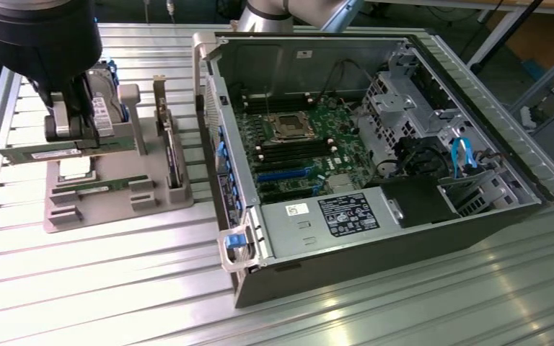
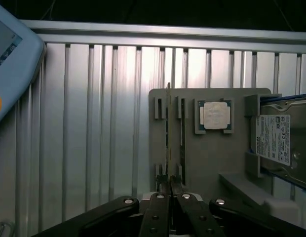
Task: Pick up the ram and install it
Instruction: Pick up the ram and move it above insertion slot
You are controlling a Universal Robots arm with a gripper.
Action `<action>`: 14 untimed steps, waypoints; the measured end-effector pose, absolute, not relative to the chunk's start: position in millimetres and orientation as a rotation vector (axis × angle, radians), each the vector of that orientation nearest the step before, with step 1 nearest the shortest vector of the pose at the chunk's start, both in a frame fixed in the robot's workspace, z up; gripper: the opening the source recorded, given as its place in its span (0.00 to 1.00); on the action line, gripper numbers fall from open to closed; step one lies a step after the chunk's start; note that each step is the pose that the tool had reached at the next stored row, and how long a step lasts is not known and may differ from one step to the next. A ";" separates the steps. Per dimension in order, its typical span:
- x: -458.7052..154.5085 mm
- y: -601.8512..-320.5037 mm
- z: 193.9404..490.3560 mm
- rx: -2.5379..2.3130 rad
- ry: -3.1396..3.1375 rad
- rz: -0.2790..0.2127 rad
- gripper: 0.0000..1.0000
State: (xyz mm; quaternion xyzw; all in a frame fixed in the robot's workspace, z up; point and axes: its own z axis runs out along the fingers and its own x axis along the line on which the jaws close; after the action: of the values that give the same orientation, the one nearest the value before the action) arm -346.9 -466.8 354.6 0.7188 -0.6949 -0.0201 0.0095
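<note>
Pinching thin green ram [image 1: 32,153] edgewise, slim black jaws.

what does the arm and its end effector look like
The end effector has slim black fingers on black bars dotted with silver screw heads. In the exterior view its body is pale grey under a bulky black round housing; the arm is silver-grey.

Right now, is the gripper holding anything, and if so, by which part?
Yes. The gripper is shut on the ram, pinching its two flat faces at about mid-length, with both ends sticking out free.
</note>
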 end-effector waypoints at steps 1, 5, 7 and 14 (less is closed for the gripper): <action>-346.9 -466.9 355.9 2.244 -2.170 -0.063 0.12; -346.7 -466.9 367.0 2.244 -2.170 -0.063 0.12; -346.6 -466.8 372.5 2.244 -2.170 -0.063 0.12; -346.4 -466.8 386.2 2.244 -2.170 -0.063 0.12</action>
State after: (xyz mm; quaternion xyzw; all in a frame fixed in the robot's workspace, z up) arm -346.4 -466.8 386.2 0.7187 -0.6949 -0.0201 0.0095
